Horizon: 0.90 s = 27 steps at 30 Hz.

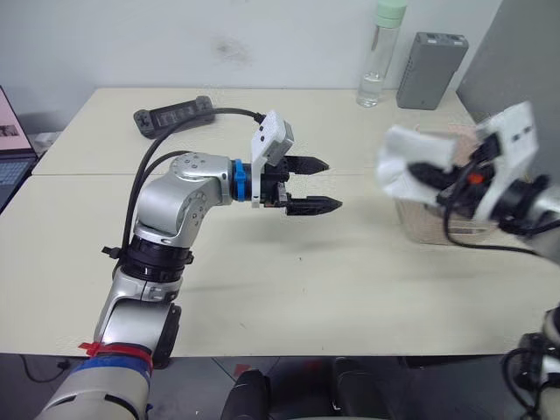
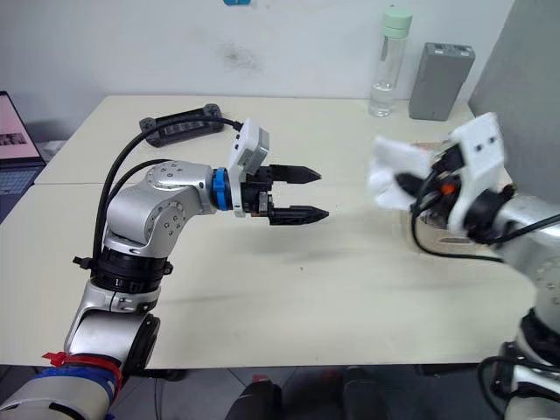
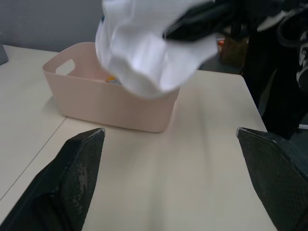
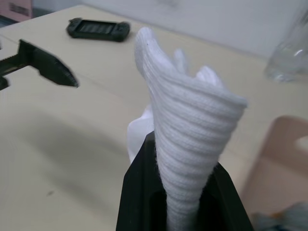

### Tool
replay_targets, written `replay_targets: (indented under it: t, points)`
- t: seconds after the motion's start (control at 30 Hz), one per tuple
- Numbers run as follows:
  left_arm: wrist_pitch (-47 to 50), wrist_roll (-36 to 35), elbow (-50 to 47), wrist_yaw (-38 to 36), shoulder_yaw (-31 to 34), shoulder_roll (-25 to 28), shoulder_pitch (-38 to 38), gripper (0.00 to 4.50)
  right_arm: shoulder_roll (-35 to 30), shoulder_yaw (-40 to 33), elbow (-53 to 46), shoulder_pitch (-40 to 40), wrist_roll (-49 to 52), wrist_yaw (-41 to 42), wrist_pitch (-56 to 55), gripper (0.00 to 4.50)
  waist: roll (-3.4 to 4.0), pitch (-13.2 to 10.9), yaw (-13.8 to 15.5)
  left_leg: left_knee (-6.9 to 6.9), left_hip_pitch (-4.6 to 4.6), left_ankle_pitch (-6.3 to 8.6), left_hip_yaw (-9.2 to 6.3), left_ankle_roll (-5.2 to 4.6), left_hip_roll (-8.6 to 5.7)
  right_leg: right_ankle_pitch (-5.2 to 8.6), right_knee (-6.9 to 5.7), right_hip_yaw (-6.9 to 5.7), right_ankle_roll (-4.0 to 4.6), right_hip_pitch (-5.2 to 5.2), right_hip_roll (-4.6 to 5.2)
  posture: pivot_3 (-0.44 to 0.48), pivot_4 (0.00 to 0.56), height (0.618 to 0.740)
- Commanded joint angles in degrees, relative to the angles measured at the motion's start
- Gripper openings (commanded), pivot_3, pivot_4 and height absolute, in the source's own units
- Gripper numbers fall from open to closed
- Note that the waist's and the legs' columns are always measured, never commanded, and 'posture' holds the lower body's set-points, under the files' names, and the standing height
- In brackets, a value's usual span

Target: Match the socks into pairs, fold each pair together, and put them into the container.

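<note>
My right gripper (image 1: 426,171) is shut on a bundle of white socks (image 1: 409,157) and holds it in the air just left of the container (image 1: 435,224), a pale pink bin at the table's right side. In the right wrist view the white fabric (image 4: 187,125) stands up between the shut fingers. A bit of orange sock (image 3: 111,80) and some grey sock (image 4: 285,219) lie inside the bin (image 3: 110,103). My left gripper (image 1: 325,185) hovers open over the middle of the table with nothing in it, pointing toward the bin.
A black handheld controller lies at the back left. A water bottle (image 1: 381,54) and a grey box (image 1: 430,70) stand at the back right. A laptop (image 1: 10,153) sits off the left edge.
</note>
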<state>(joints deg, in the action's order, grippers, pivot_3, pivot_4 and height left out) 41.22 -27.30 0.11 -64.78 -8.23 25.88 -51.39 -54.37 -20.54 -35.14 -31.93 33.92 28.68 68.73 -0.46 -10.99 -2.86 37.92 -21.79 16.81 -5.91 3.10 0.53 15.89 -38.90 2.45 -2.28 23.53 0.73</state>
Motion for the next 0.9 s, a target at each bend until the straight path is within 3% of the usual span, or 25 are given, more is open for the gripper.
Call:
replay_targets:
  t: [0.03,0.17,0.43,0.6,0.77,0.9]
  points:
    - [1.5,-2.8,-2.9,-1.4,0.4,0.2,-1.6,4.47,-12.4,7.5,9.1,3.7,-18.3,3.0,-23.8,0.00,-0.08,0.0,0.1,0.01,0.00,0.00,0.05,0.00,-0.01,0.03,0.05,0.00,-0.05,-0.03,0.04,0.000,0.150,0.740]
    - [3.7,-4.7,-3.3,-1.7,0.2,-0.4,-2.8,4.47,-18.5,22.6,26.5,3.8,-38.8,1.1,-50.2,0.00,-0.25,-0.1,-0.5,0.04,0.07,0.00,0.26,0.01,0.00,0.07,0.08,0.14,-0.13,-0.05,0.08,0.000,0.150,0.740]
    - [3.9,-5.5,-5.0,-1.7,-1.0,-0.8,-2.7,4.47,-10.5,36.2,54.7,-8.1,-55.3,1.5,-75.2,0.00,-0.07,-0.2,-0.9,0.02,0.16,-0.17,0.47,0.30,0.03,0.04,-0.04,0.33,-0.09,0.00,0.11,0.000,0.150,0.740]
    - [3.9,-5.2,-5.4,-1.5,-1.2,-0.7,-2.5,4.47,-7.1,37.8,62.1,-12.0,-56.8,7.7,-78.2,0.00,-0.07,-0.2,-0.4,0.04,0.07,-0.17,0.52,0.31,0.01,0.03,0.00,0.26,-0.08,0.01,0.20,0.000,0.150,0.740]
    - [3.3,-4.6,-5.6,-1.6,-1.5,-0.3,-2.5,4.47,-6.2,37.3,61.9,-12.7,-56.0,15.4,-77.8,0.00,-0.07,-0.2,-0.1,0.08,0.04,-0.17,0.50,0.31,-0.02,0.03,0.01,0.20,-0.08,-0.01,0.26,0.000,0.150,0.740]
    - [2.1,-3.5,-4.7,-1.8,-2.2,-0.1,-2.4,4.50,-6.0,36.5,61.2,-15.2,-54.2,24.1,-74.7,1.17,-0.07,-0.2,-0.2,0.09,0.05,-0.18,0.50,0.31,-0.02,0.03,-0.03,0.21,-0.08,-0.01,0.26,0.000,0.150,0.740]
